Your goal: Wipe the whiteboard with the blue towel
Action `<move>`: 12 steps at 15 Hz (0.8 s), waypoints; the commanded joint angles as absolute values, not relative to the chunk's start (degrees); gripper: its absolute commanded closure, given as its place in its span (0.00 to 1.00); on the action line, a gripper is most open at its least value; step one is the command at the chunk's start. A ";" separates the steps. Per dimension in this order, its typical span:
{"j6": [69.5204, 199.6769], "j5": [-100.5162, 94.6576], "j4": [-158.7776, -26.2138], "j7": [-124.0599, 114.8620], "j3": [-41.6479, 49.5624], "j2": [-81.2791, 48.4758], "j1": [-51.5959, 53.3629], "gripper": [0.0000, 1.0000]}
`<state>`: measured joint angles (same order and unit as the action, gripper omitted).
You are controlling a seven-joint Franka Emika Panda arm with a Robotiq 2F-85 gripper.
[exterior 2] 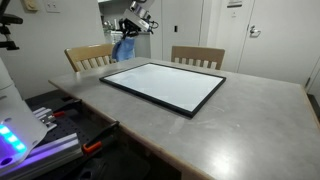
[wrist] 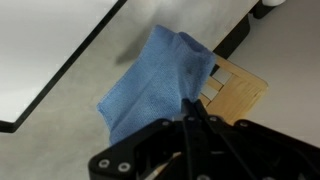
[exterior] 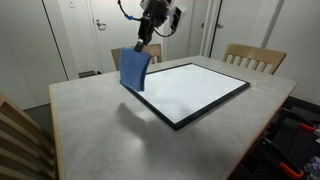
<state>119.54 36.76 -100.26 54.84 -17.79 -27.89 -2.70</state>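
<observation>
The grey counter (exterior: 95, 135) is carrying the whiteboard (exterior: 195, 92), which is lying flat on it. Over the bare counter beside the board, the blue towel (exterior: 134, 68) is hanging in the air, seemingly clear of the surface. The claw (exterior: 142, 47) is gripping its top edge, fingers clamped together. Beyond, wooden chairs (exterior: 252, 58) are standing at the counter.

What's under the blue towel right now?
The blue towel hangs from the shut gripper, off the surface. Below: grey table edge by the whiteboard corner. Wrist view: towel hides the spot directly beneath.
</observation>
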 commanded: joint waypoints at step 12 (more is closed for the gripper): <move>99.36 43.50 -88.52 79.57 -11.39 -47.79 -8.36 0.99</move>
<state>104.88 44.08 -93.14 77.53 -12.26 -43.17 -7.82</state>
